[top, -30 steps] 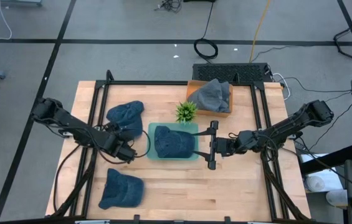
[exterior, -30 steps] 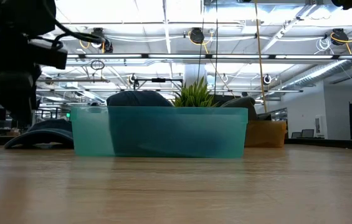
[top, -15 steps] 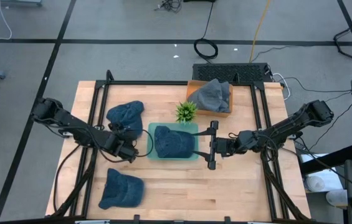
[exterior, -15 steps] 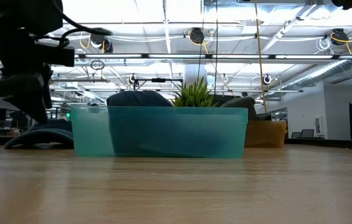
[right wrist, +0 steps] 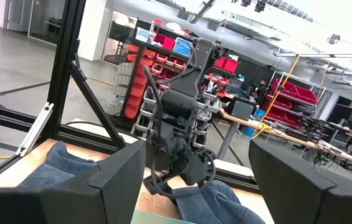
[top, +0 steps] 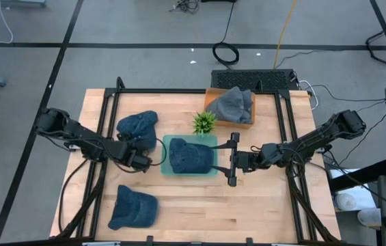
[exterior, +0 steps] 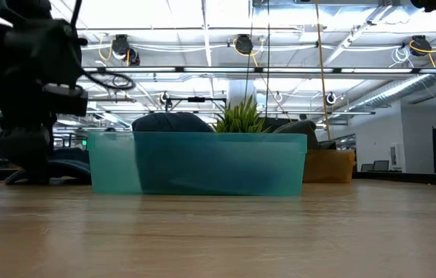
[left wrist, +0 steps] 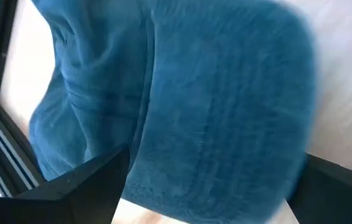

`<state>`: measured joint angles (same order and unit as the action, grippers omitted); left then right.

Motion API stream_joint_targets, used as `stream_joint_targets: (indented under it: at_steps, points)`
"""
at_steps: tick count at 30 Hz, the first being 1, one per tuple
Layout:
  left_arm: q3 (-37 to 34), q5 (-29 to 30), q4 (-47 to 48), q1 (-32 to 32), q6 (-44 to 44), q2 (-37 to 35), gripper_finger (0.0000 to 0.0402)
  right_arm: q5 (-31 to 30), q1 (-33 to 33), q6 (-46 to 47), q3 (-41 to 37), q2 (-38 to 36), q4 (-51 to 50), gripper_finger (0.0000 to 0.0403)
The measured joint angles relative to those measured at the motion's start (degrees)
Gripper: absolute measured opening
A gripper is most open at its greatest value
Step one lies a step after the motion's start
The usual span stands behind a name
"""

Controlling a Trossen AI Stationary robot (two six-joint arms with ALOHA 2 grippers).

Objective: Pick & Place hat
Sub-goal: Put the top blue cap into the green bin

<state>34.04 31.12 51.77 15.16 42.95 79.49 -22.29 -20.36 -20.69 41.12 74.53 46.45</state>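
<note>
Left gripper (top: 140, 152) low over the dark blue fabric hat (top: 139, 127) at back left of the wooden table (top: 261, 205), fingers spread wide either side of its brim. Right gripper (top: 232, 160) released, waiting beside the teal plastic bin (top: 167, 169) holding another blue hat (top: 191, 156).

A light wooden slatted tabletop (top: 199, 201) stands on a grey concrete floor (top: 138, 61) crossed by dark lines. A coiled black cable (top: 225, 52) and a yellow cord (top: 285, 27) lie on the floor beyond the far edge. Overhead, a white ceiling with pipes and round lamps (exterior: 242, 43) glows bright. Far off stand racks of red storage bins (right wrist: 163, 46) and a cluttered desk (right wrist: 256, 121).
</note>
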Motion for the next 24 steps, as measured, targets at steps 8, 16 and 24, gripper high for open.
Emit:
stream_joint_targets:
  at_steps: [8,16,24]
  points:
    - [-2.53,-0.54,-4.16,-2.71,1.18,-0.05,0.0323,0.09,0.0,0.01,0.0,0.02,0.03,0.0274]
    - [-2.53,-0.85,-4.36,-2.7,3.66,0.0,0.0109,0.1,0.0,0.0,0.0,0.01,0.03,0.0274]
    - [2.4,0.85,7.87,-2.39,9.95,0.04,0.0011,0.05,-0.5,0.04,0.0,0.02,0.03,0.0274]
